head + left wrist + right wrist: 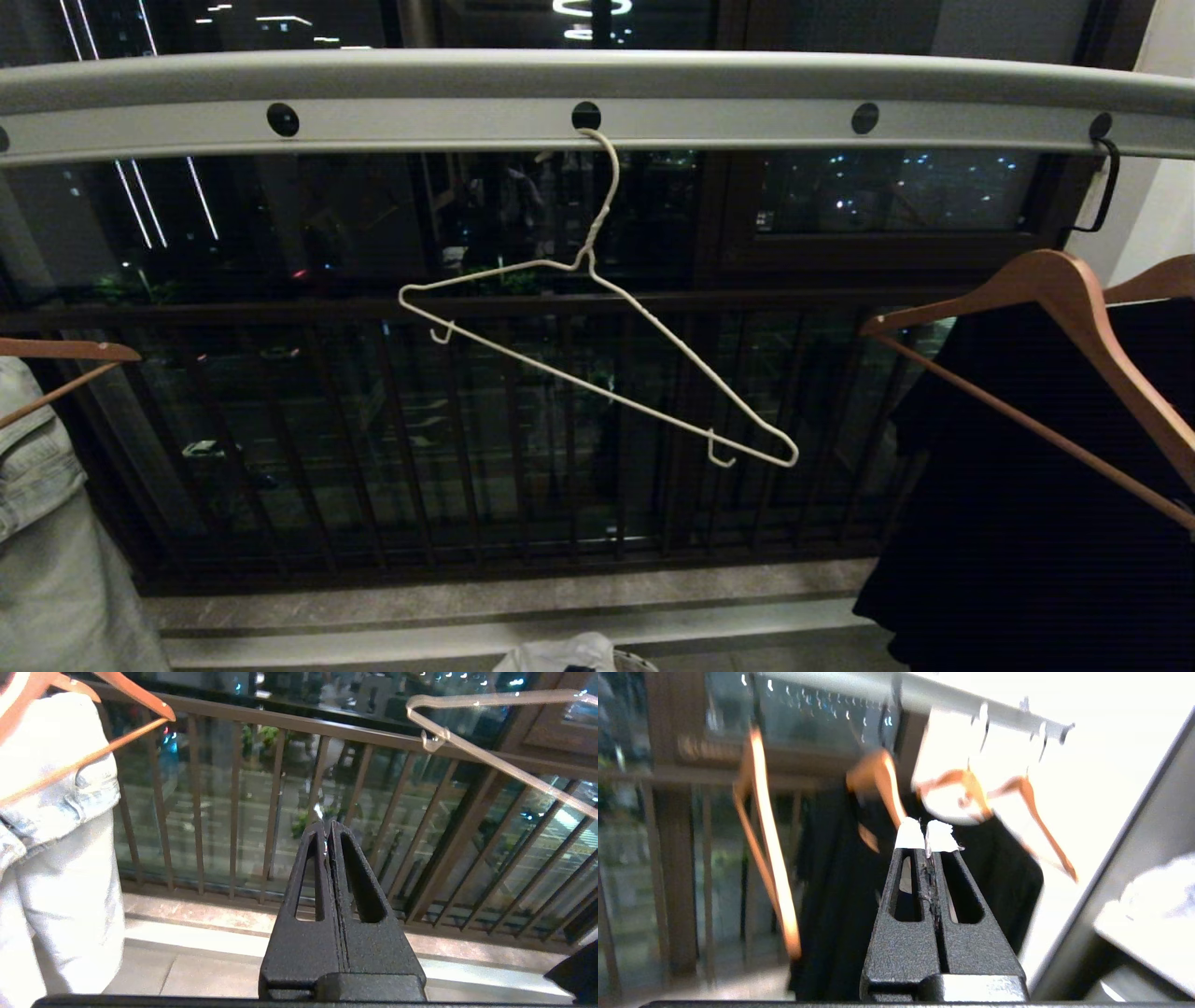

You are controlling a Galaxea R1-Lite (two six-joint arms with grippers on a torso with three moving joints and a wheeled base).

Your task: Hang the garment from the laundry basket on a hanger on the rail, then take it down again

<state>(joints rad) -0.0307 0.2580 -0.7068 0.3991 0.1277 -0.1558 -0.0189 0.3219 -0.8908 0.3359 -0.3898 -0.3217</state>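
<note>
My left gripper [328, 828] is closed on nothing, held up before the balcony railing [243, 812]; my right gripper [928, 835] is closed and empty too, facing the black garment [840, 896]. Nearest, at the foot of my head view, a bit of the white garment [560, 653] shows, apparently in the basket [637, 662]. Farther off, the wire hanger [597, 373] hangs bare and tilted from a hole at the middle of the rail [420, 131], between denim [37, 467] and wooden hangers [1055, 299].
</note>
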